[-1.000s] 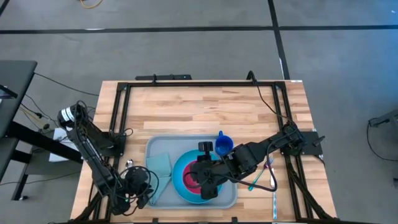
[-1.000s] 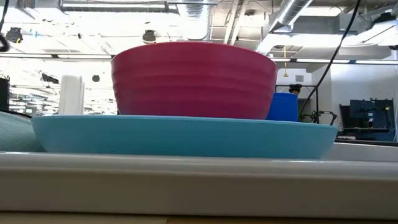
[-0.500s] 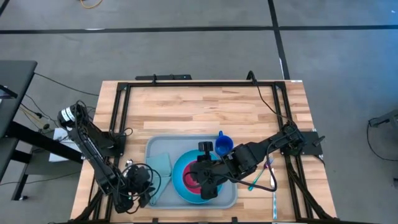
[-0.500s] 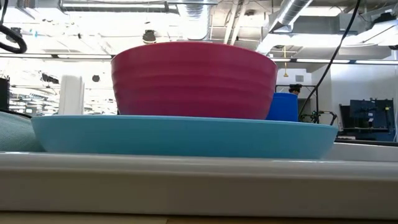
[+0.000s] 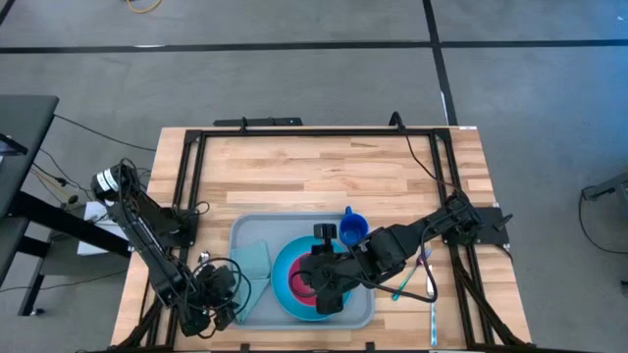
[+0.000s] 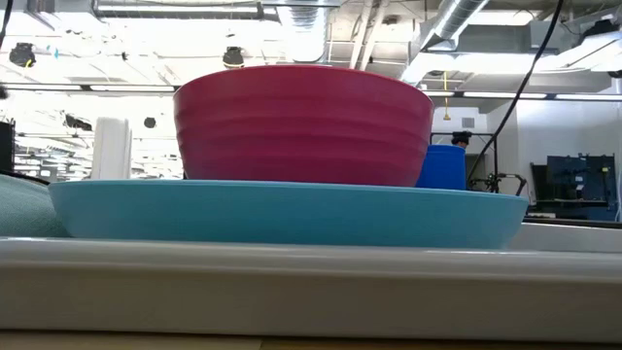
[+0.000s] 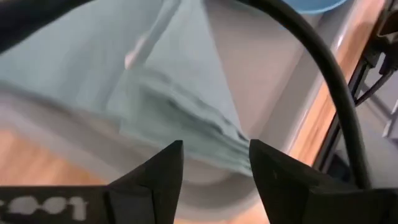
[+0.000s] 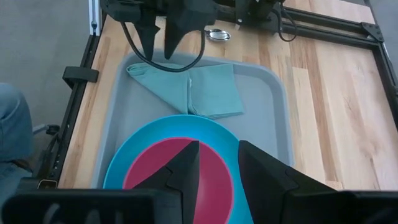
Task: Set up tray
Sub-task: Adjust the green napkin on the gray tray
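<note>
The grey-blue tray (image 5: 238, 231) lies at the table's near edge. On it sits a blue plate (image 5: 280, 277) with a red bowl (image 5: 302, 284) in it, a blue cup (image 5: 353, 231) at the far right, and a folded teal napkin (image 8: 199, 90) lying flat on its left half. My left gripper (image 7: 214, 165) stands open at the napkin's near left corner (image 8: 134, 68), its fingertips on either side of the folded edge; I see no hold. My right gripper (image 8: 214, 165) hangs open above the red bowl with nothing between its fingers.
A small round metal piece (image 8: 217, 34) lies on the wood just left of the tray. Teal and pink cutlery (image 5: 407, 279) lies on the table to the tray's right. The far half of the table (image 5: 324, 167) is bare wood inside a black frame.
My left hand has turned slightly at the tray's near left corner without shifting place. The tray, plate, bowl, cup and napkin lie as before.
</note>
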Available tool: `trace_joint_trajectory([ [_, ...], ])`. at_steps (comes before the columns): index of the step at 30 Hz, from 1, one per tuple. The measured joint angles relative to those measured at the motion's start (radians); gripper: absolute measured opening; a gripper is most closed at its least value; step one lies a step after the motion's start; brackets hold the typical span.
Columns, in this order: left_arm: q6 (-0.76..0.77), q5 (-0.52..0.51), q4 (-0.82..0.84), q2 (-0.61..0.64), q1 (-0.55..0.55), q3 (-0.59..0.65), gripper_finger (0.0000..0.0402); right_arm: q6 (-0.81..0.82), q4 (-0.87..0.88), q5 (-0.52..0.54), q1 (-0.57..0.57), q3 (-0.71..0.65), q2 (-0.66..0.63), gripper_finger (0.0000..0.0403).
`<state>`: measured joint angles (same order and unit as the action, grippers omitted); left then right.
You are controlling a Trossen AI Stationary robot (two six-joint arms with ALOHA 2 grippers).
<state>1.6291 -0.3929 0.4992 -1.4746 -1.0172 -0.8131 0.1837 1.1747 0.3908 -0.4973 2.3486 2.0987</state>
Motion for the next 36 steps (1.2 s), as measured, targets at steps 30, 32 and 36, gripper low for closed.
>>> trace_joint_trajectory([
  [30,0.414,-0.116,0.02,-0.096,-0.026,0.0,0.0165,0.097,0.0,0.0,0.041,0.0,0.0,0.0102],
  [32,0.405,-0.103,0.02,-0.101,-0.026,0.0,0.0165,0.097,0.0,0.0,0.046,0.0,0.0,0.0102],
  [36,0.409,-0.109,0.005,-0.119,-0.027,0.0,0.0164,0.097,0.0,0.0,0.057,0.0,0.0,0.0102],
])
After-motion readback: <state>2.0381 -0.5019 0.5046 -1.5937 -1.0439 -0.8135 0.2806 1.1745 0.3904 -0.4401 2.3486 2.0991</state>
